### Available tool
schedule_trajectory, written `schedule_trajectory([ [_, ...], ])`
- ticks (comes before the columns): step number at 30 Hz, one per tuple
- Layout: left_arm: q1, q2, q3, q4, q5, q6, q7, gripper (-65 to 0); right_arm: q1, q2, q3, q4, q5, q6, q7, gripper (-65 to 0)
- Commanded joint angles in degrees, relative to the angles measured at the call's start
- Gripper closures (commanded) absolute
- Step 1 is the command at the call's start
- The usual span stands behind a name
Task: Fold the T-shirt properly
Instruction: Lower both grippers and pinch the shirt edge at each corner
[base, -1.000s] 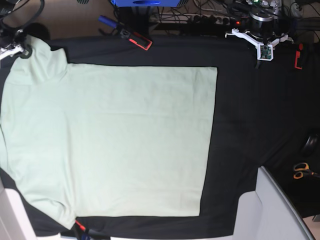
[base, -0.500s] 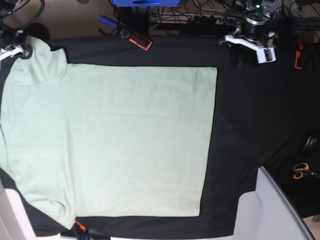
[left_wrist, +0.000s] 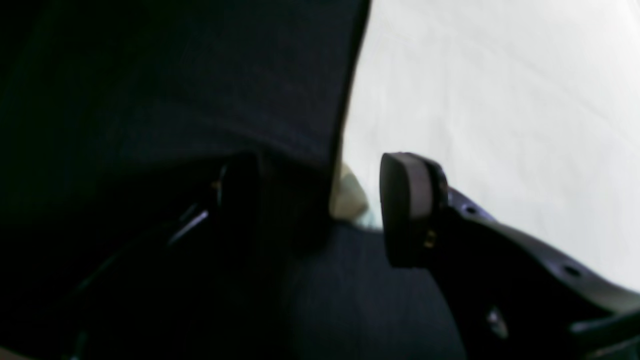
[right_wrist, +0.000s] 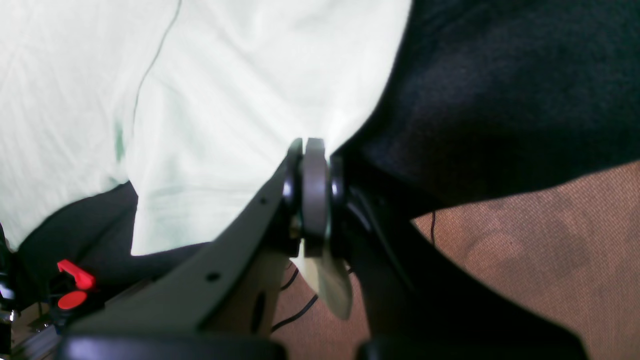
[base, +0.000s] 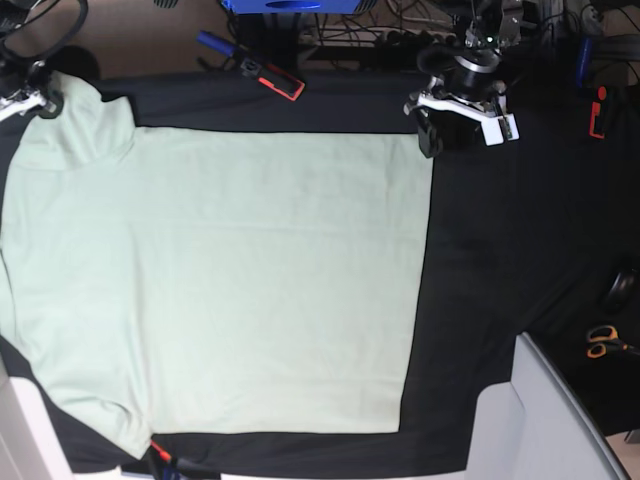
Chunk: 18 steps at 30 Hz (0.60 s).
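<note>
The pale mint T-shirt (base: 220, 280) lies spread flat on the black table cloth (base: 500, 230). My left gripper (base: 440, 135) stands open at the shirt's far right corner. In the left wrist view, that corner (left_wrist: 350, 200) sits between the grey pad (left_wrist: 405, 210) and the dark finger (left_wrist: 240, 200); the left gripper (left_wrist: 325, 210) is low over the cloth. My right gripper (base: 35, 100) is at the far left, shut on the sleeve. The right wrist view shows the pads of the right gripper (right_wrist: 315, 195) pinching shirt fabric (right_wrist: 225, 125), with a flap hanging below them.
Red-and-black clamps (base: 280, 82) (base: 597, 112) hold the cloth's far edge, and another (base: 160, 455) sits at the near edge. Orange-handled scissors (base: 600, 342) lie at the right. A grey-white panel (base: 550, 420) fills the near right corner. Cables and gear crowd the back edge.
My left arm has swung left and toward the shirt's far right corner, and its jaws have opened. The right gripper and the shirt have stayed put.
</note>
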Motion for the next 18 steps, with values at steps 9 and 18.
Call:
schedule_trajectory([
  [9, -2.2, 0.4, 6.3, -2.8, -0.2, 0.2, 1.3, -38.1, 0.2, 1.0, 0.1, 0.7, 0.7, 0.4, 0.5, -0.1],
  [18, -2.0, 1.1, 7.6, -2.9, -0.5, 0.2, 1.3, -19.8, 0.2, 1.0, 0.1, 0.7, 0.6, 0.4, 0.5, -0.1],
])
